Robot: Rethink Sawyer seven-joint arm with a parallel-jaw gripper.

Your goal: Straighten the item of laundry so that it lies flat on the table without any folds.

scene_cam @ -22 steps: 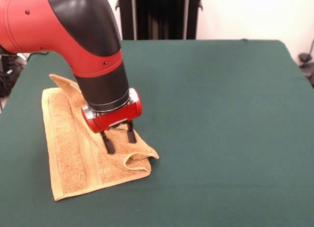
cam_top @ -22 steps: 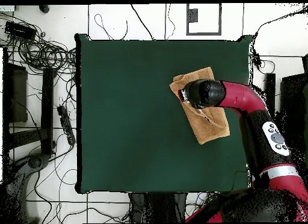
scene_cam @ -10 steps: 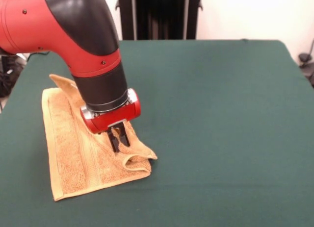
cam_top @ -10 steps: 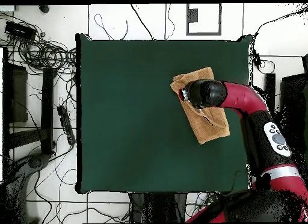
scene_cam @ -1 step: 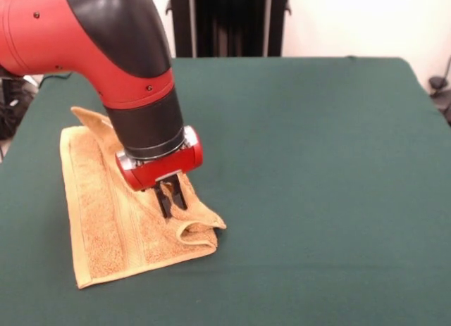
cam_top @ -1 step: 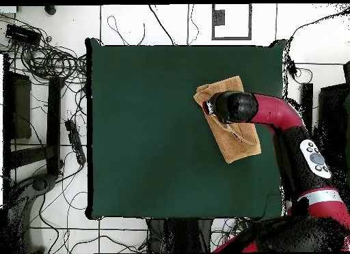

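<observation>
The orange-tan towel [scene_cam @ -1 step: 106, 220] lies on the left part of the dark green table [scene_cam @ -1 step: 317, 185] in the front view, with its right side folded over into a rumpled flap. My gripper [scene_cam @ -1 step: 171, 201] reaches down onto that flap, its black fingers shut on a pinch of the towel near the folded corner. Seen from overhead, the towel [cam_top @ -1 step: 236, 145] sits near the table's right edge and the arm's black wrist [cam_top @ -1 step: 229, 106] covers the gripper and the fold.
Wide green table [cam_top @ -1 step: 150, 128] spreads around the towel on the other sides. Cables and stands [cam_top @ -1 step: 48, 60] lie on the floor beside the table in the overhead view. A dark stand [scene_cam @ -1 step: 225, 20] rises behind the table's far edge.
The fingers, open astride the flap a second ago, have closed on the cloth. The arm has barely shifted since then.
</observation>
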